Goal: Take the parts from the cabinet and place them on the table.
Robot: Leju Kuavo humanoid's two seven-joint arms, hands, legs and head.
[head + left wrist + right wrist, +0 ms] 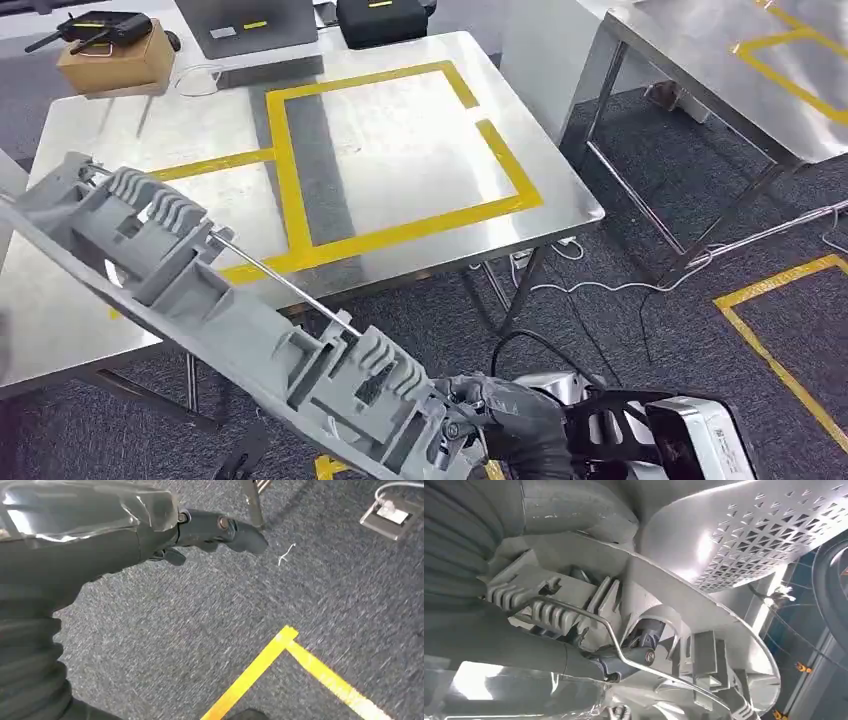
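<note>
A long grey plastic part (pixel 250 320) with ribbed clips and a thin metal rod runs from the bottom centre of the head view up to the left, over the near edge of the steel table (pixel 400 150). My right hand (pixel 505 415) grips its lower end. In the right wrist view the same part (pixel 664 595) lies close, with my right hand's fingers (pixel 574 660) wrapped around it by the rod. My left hand (pixel 150 535) hangs over grey carpet with its fingers stretched out and nothing in it.
The table carries yellow tape outlines, a cardboard box (pixel 105 50) with a black device, a grey laptop (pixel 245 25) and a black case (pixel 385 18) at its far edge. A second steel table (pixel 740 70) stands to the right. Cables (pixel 600 280) and yellow tape (pixel 780 340) cross the carpet.
</note>
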